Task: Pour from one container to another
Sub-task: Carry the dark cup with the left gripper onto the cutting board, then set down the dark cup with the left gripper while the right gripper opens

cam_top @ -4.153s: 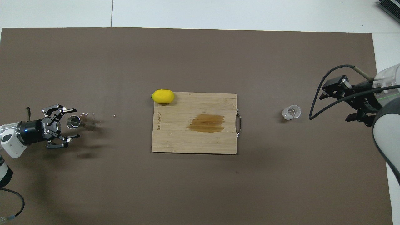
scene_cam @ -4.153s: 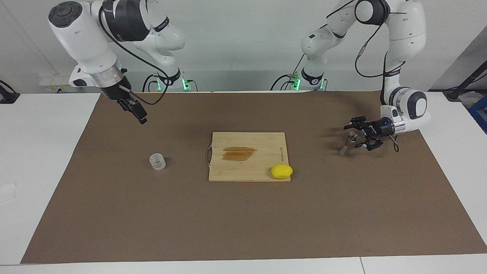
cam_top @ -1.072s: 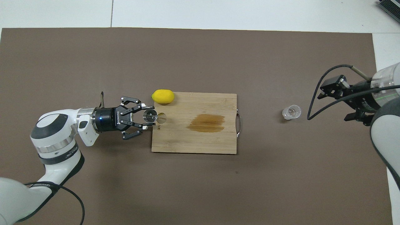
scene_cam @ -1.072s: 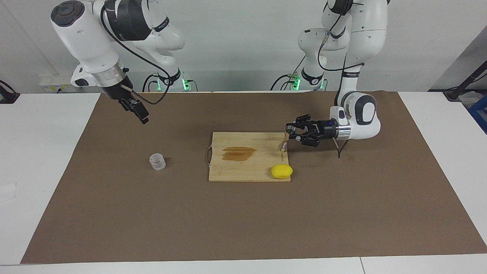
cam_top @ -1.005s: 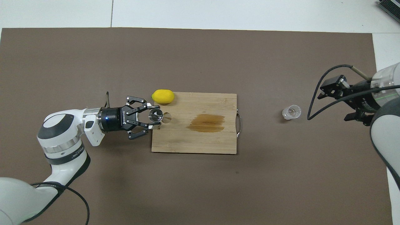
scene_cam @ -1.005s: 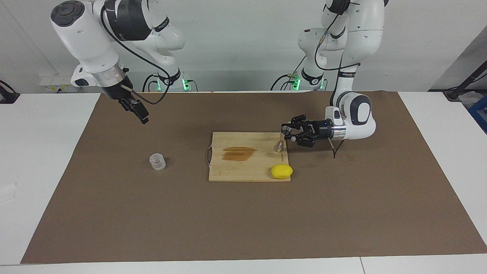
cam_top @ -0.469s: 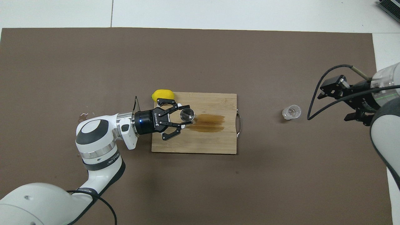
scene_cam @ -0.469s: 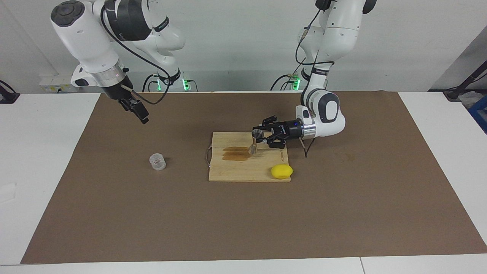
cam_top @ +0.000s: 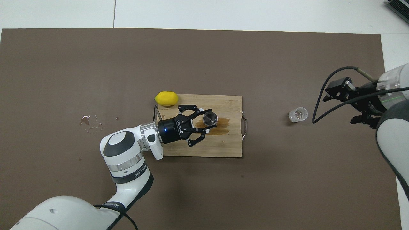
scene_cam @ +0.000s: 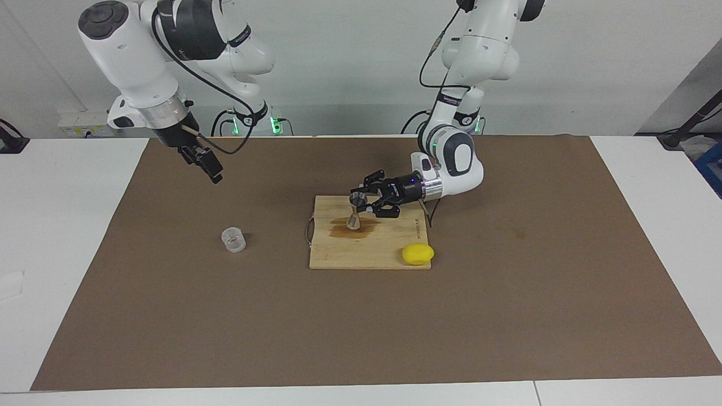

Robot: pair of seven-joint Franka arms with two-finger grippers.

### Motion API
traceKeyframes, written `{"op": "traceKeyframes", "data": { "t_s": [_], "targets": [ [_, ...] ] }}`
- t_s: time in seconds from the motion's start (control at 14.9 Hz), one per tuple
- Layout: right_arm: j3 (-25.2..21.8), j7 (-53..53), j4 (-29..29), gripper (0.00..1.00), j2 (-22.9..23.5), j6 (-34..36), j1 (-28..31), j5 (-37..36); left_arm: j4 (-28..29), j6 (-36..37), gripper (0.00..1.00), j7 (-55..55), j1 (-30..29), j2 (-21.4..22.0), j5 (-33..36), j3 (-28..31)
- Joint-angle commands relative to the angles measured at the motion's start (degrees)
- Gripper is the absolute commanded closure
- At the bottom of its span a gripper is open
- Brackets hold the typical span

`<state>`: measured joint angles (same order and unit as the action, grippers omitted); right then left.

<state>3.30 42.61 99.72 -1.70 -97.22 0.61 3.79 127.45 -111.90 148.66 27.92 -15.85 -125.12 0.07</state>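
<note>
The jigger, the vessel to be filled, is clenched in the left gripper over the stained middle of the wooden cutting board; it is upright, and whether its foot touches the wood cannot be told. That board, the largest thing on the brown table cover, carries a lemon at the corner farthest from the robots, toward the left arm's end. The right gripper hangs with its fingers spread, holding nothing, above the cover toward the right arm's end. The clear cup, the vessel to pour from, stands on the cover well apart from the board and untouched. A few droplets lie toward the left arm's end. Judging by this, the receiving vessel is nearly placed, while grasping the cup, bringing it over and pouring all remain.
</note>
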Motion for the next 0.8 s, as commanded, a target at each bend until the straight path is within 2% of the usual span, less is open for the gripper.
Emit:
{"op": "traceKeyframes", "data": {
  "t_s": [0.0,0.07,0.2,0.54,0.74],
  "targets": [
    [0.30,-0.17,0.74,0.04,-0.85,-1.21,0.79,1.13,1.58,-2.62,0.81,3.30,3.02,1.08,-4.25,0.90],
    [0.30,0.28,1.00,0.07,-0.85,-2.52,0.97,1.13,1.58,-3.23,0.81,4.61,3.02,0.91,-4.34,0.90],
    [0.30,5.87,1.62,0.07,-0.59,-3.85,1.93,2.09,1.49,-5.07,0.81,9.95,3.28,0.55,-5.83,0.90],
    [0.21,23.11,3.89,0.05,1.17,-5.86,6.58,10.78,1.58,-5.87,0.78,11.04,4.25,0.47,-6.36,0.90],
    [0.21,24.27,6.28,0.04,3.09,-6.93,11.41,17.89,1.58,-6.58,0.77,10.95,5.30,0.38,-6.80,0.81]
  ]
}}
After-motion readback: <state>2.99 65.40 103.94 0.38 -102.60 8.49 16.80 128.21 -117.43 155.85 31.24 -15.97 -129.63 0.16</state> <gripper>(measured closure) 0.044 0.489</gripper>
